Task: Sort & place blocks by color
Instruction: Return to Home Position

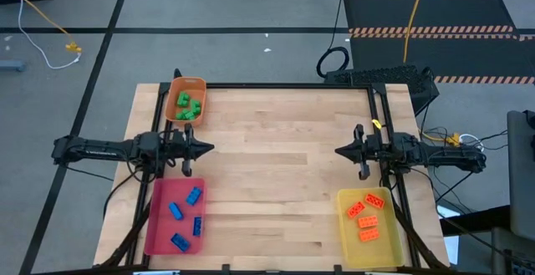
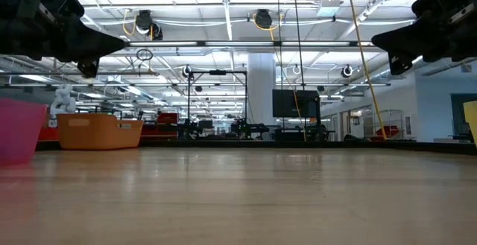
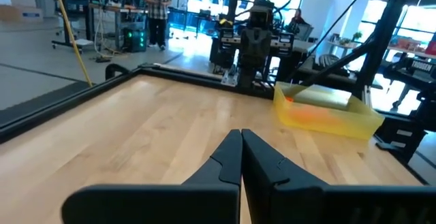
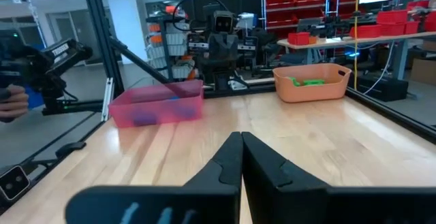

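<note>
High view puts your left claw (image 1: 207, 148) at the left-centre of the frame, over the surface (image 1: 276, 175), with its tip aimed toward the middle. In the left wrist view, its fingers (image 3: 228, 157) are pressed together along their length. Your right claw (image 1: 338, 151) sits opposite at right-centre, pointing back at the left one, and the two are well apart. The right wrist view shows that claw's fingers (image 4: 228, 157) closed together in the same way. In the low view, both claws hang in the top corners of the frame, raised off the surface.

Just above your left claw in the high view, in the upper left of the surface, the green blocks (image 1: 188, 108) lie heaped in the orange tray (image 1: 194, 85). Below that arm, at the lower left, the blue blocks (image 1: 185, 216) lie spread apart in the pink tray (image 1: 160, 225). Below your right arm, at the lower right, the orange blocks (image 1: 365, 219) lie in the yellow tray (image 1: 384, 250). Every block you can see lies inside a tray.

A person (image 3: 159, 6) stands in the room beyond the surface, at the upper left of the left wrist view.
</note>
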`<state>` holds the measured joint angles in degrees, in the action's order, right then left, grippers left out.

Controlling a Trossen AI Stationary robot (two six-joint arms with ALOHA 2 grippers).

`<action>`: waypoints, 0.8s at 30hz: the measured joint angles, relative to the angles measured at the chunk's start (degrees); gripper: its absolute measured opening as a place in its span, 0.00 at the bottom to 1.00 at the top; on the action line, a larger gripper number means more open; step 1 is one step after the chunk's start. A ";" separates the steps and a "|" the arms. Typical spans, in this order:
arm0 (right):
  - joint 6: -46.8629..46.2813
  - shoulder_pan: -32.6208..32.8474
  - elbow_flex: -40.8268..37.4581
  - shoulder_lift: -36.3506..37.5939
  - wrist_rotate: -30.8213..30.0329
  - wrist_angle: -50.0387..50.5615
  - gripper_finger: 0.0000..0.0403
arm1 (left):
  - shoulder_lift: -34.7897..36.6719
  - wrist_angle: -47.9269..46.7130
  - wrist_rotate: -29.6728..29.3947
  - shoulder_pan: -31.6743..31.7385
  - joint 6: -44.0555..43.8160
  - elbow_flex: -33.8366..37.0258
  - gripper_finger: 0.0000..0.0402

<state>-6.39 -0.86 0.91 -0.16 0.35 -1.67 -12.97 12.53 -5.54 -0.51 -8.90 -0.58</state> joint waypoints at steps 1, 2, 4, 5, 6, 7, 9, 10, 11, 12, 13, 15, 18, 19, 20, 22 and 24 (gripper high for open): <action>0.00 0.00 0.00 0.00 0.20 0.02 0.00 | 0.02 0.11 0.08 -0.17 0.00 0.00 0.00; 0.02 0.00 0.00 0.00 0.56 0.00 0.00 | 0.02 0.08 0.11 -0.47 0.33 0.00 0.00; -0.04 0.00 -0.02 0.00 0.89 -0.03 0.00 | 0.02 -0.01 0.12 -1.21 2.10 0.00 0.00; -0.27 0.00 -0.02 0.00 1.06 -0.04 0.00 | 0.02 0.08 -0.18 -1.49 3.12 0.00 0.00; -0.38 0.00 -0.02 0.00 1.11 -0.04 0.00 | 0.02 0.30 -0.67 -1.62 4.20 0.00 0.00; -0.46 0.00 -0.02 0.00 1.17 0.05 0.00 | 0.00 0.60 -1.28 -1.58 5.18 0.00 0.00; -0.44 0.00 -0.02 0.00 1.19 0.28 0.00 | 0.00 1.16 -1.91 -1.20 6.11 0.00 0.00; -0.42 0.00 -0.02 0.00 1.22 0.28 0.00 | 0.00 1.19 -1.94 -0.99 6.27 0.00 0.00; -0.42 0.00 -0.02 0.00 1.20 0.30 0.00 | 0.00 0.90 -1.93 -0.77 6.27 0.00 0.00; -0.42 0.00 -0.02 0.00 1.19 0.32 0.00 | 0.00 0.37 -1.88 -0.64 6.26 0.00 0.00; -0.42 0.00 -0.04 0.00 1.19 0.36 0.00 | 0.00 -0.38 -1.55 -0.50 6.25 0.00 0.00; -0.42 0.00 -0.04 0.00 1.19 0.39 0.00 | -0.02 -1.25 -0.01 -0.03 6.19 0.00 0.00; -0.87 0.00 -0.04 0.00 1.19 0.45 0.00 | -0.02 -1.26 3.67 0.79 5.70 0.00 0.01; -0.98 0.00 -0.04 0.00 1.21 0.49 0.00 | -0.02 -1.26 4.93 1.07 5.60 0.00 0.01; -1.03 0.00 -0.04 0.00 1.21 0.50 0.00 | -0.02 -1.26 6.11 1.39 5.59 0.00 0.01; -1.05 0.00 -0.04 0.00 1.22 0.53 0.00 | -0.02 -1.26 8.21 2.04 5.62 0.00 0.00; -1.30 0.00 -0.04 0.00 1.22 0.57 0.00 | -0.02 -1.26 9.56 2.67 5.64 0.00 0.00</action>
<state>-7.70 -0.86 0.86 -0.16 1.56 -1.11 -12.99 11.27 4.02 2.16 -3.27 -0.58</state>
